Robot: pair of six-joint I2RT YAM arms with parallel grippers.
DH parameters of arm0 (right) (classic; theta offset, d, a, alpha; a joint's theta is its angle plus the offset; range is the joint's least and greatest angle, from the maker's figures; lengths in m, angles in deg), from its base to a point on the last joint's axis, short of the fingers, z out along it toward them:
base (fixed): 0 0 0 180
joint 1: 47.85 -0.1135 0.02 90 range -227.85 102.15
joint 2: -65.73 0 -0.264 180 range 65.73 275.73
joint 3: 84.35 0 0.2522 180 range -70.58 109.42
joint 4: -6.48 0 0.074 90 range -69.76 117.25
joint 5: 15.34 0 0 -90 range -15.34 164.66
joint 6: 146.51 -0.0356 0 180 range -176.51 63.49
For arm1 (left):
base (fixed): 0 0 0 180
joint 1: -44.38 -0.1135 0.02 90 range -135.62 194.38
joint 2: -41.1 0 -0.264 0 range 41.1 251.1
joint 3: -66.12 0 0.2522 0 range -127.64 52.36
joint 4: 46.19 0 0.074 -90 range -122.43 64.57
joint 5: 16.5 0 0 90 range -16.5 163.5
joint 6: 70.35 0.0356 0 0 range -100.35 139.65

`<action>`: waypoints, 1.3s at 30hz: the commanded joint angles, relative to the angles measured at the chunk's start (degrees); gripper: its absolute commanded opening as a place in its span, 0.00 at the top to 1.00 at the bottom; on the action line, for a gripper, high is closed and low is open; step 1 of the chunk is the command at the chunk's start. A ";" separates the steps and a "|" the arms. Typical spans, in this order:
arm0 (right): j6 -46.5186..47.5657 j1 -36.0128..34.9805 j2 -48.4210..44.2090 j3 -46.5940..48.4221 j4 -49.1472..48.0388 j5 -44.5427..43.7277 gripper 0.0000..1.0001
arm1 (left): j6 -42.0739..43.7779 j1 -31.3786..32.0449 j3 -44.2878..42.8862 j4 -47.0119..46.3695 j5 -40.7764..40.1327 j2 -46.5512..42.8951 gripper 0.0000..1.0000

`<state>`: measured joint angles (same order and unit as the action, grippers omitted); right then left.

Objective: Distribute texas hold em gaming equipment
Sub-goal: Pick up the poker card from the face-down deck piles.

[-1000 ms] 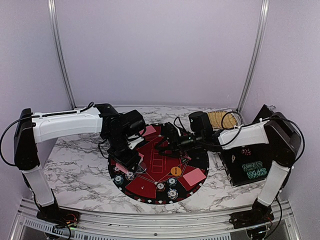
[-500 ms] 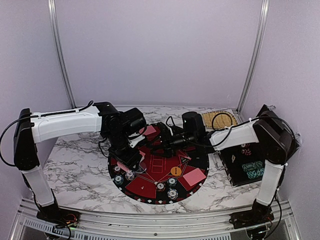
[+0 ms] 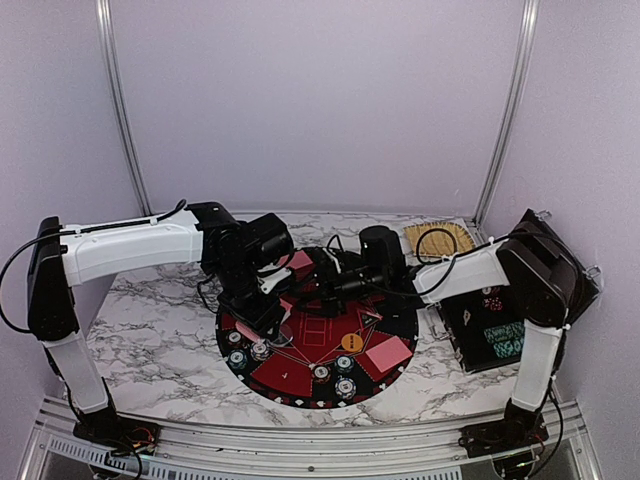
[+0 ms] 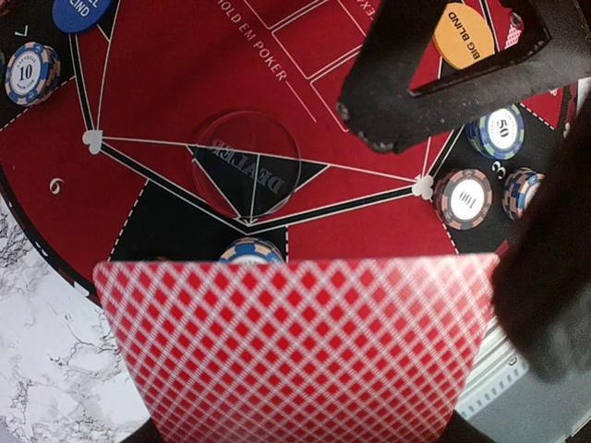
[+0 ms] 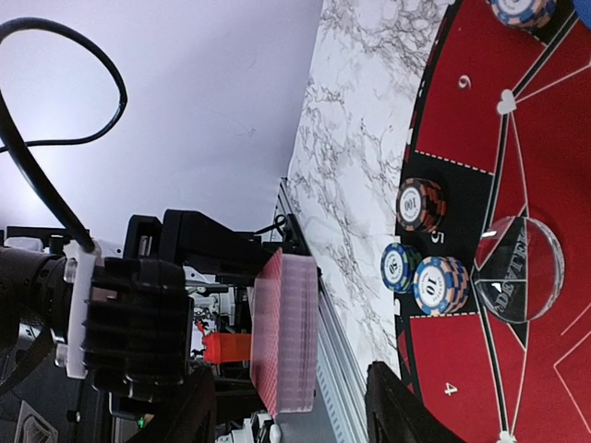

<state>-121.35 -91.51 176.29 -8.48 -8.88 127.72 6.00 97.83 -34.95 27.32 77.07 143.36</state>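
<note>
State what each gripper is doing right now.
Left gripper: closed, holding the deck of cards.
Right gripper: open, holding nothing.

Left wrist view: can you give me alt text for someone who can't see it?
Red diamond-backed playing cards, held in the left gripper, fill the lower frame. Beyond lies a round black-and-red poker mat with a clear round dealer button, an orange Big Blind button and striped poker chips; a dark gripper finger juts in at top right.

Marble table (image 3: 150, 340) carries round mat (image 3: 285, 372) and black case (image 3: 468, 318).
</note>
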 commanded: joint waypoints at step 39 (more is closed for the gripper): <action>6.29 -2.10 1.31 5.24 6.72 -4.70 0.70 | -0.63 0.51 -0.76 -0.51 -0.94 -4.02 0.62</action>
<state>-116.89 -94.18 179.26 -3.71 -5.71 125.12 5.52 98.02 -35.01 27.39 76.02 142.20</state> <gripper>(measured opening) 0.307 0.668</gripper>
